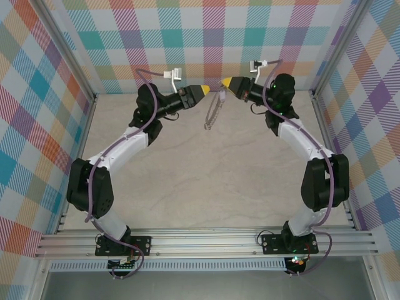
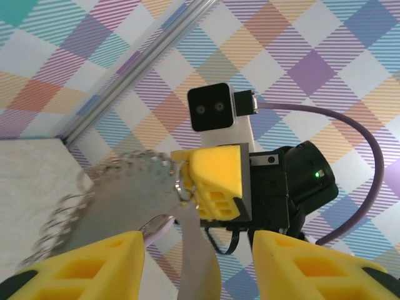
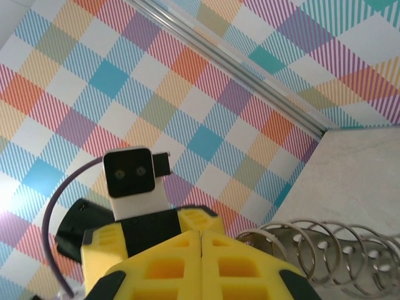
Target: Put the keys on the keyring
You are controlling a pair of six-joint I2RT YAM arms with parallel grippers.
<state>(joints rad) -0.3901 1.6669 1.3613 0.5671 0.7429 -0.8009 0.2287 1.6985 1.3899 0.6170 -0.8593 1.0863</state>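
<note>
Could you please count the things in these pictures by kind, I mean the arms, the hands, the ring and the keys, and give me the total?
Arms: 2 (left arm, right arm)
Hands: 2 (left hand, right hand)
Keyring: 1 (keyring, hanging from the right hand)
Keys: 1 (keys, one small lilac-tabbed piece)
Total: 6

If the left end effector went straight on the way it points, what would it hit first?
Probably the keyring hanging from the shut right end effector, which lies just behind it; depth is unclear.
</note>
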